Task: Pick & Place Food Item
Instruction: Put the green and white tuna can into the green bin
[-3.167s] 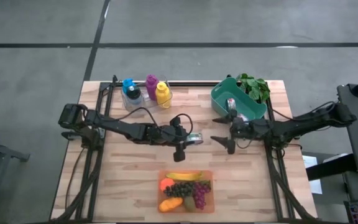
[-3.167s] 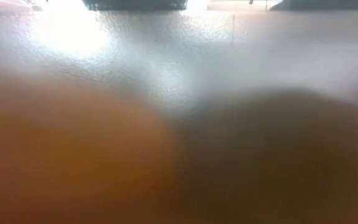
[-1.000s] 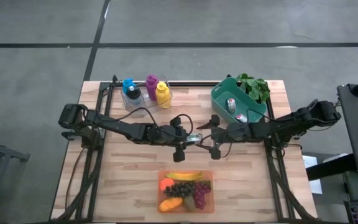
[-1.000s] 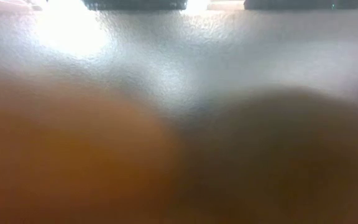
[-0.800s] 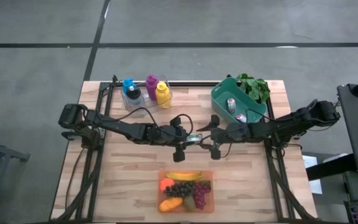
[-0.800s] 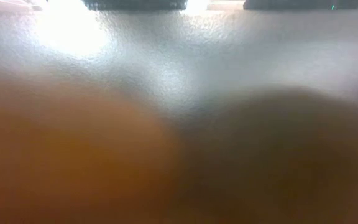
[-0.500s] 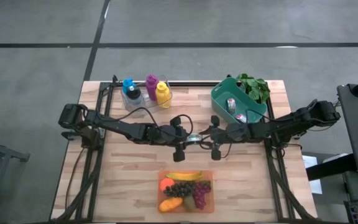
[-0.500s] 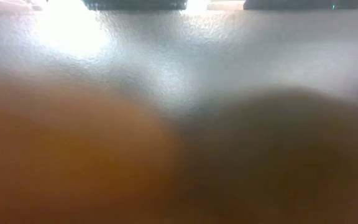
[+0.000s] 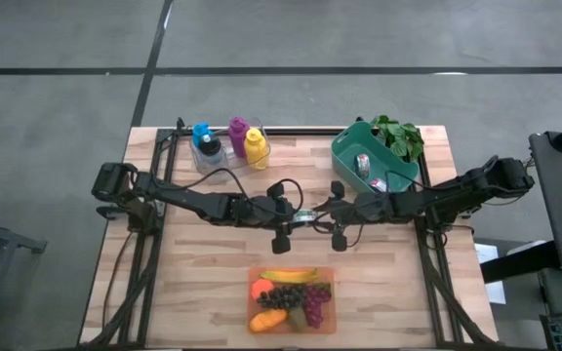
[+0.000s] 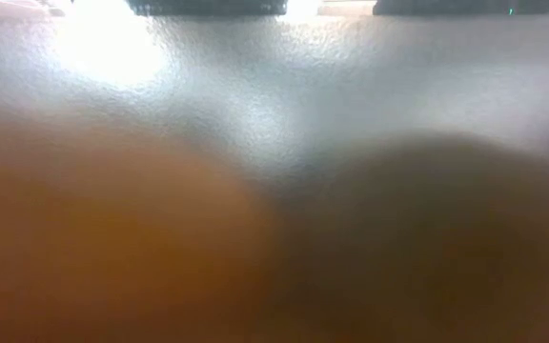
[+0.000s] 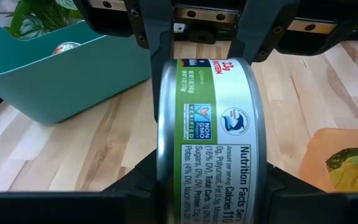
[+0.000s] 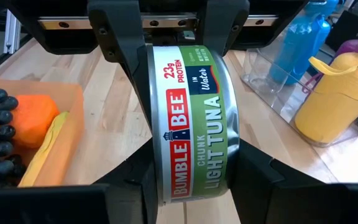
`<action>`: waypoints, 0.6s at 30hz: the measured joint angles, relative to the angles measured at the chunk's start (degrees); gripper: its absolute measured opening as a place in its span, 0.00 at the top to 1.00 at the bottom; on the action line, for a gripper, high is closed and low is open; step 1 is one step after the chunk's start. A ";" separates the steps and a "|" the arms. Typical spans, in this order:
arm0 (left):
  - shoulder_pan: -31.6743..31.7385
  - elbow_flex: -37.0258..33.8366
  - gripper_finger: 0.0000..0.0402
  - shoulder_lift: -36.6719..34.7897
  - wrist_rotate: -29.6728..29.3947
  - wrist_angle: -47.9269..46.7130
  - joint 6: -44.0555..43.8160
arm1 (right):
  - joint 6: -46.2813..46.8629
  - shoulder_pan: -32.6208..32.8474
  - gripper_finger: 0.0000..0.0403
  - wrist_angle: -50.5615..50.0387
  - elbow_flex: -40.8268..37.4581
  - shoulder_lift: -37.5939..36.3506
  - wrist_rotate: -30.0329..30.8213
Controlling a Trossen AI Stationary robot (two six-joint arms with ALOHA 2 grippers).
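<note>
A tuna can (image 9: pixel 306 215) with a green and white label is held over the middle of the table between both grippers. My left gripper (image 9: pixel 298 216) reaches it from the table's left and is shut on it. My right gripper (image 9: pixel 318 214) reaches it from the right and is shut on it too. In the left wrist view the can (image 11: pixel 211 137) fills the middle, label wall toward the camera. The right wrist view shows the can (image 12: pixel 191 124) the same way, with the other arm's fingers behind it. My left gripper pinches the can's two flat ends (image 11: pixel 164 180) between its two fingers (image 11: pixel 132 190). The fingers come level from the table's left. The can lies on its side, its curved wall facing the wrist. My right gripper pinches the same two flat ends (image 12: pixel 161 177) between its fingers (image 12: pixel 129 186), coming level from the table's right, opposite the left gripper. The can sits between both pairs of fingers, its round wall up.
A teal basket (image 9: pixel 374 161) holding cans stands at the far right with a green plant (image 9: pixel 398 135) behind it. Coloured bottles (image 9: pixel 227 144) stand in a clear tray at the far left. An orange tray of fruit (image 9: pixel 293 299) lies near the front edge. The low view is blocked by blur.
My right gripper, open on either side of the can a second ago, has shut on it. The left gripper and the can have stayed where they were.
</note>
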 joint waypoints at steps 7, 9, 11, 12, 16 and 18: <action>0.00 0.00 0.67 0.00 0.00 0.02 0.00 | 0.02 0.00 0.66 -0.07 0.02 0.00 0.00; 0.00 0.00 0.66 0.00 -0.05 0.06 -0.13 | -0.02 0.00 0.66 -0.08 0.01 0.00 0.00; -0.04 0.04 0.58 -0.01 -1.67 0.58 -0.58 | -0.21 0.00 0.66 -0.70 -0.02 0.00 0.08; -0.08 0.07 0.53 -0.06 -3.48 0.71 -0.59 | -0.20 -0.02 0.66 -0.91 -0.04 0.08 0.09; -0.26 0.09 0.34 -0.09 -10.32 0.66 -0.61 | -0.21 -0.07 0.66 -1.08 -0.04 0.13 0.71; -0.26 0.09 0.26 -0.09 -11.12 0.58 -0.82 | -0.27 -0.07 0.66 -1.14 -0.04 0.11 0.76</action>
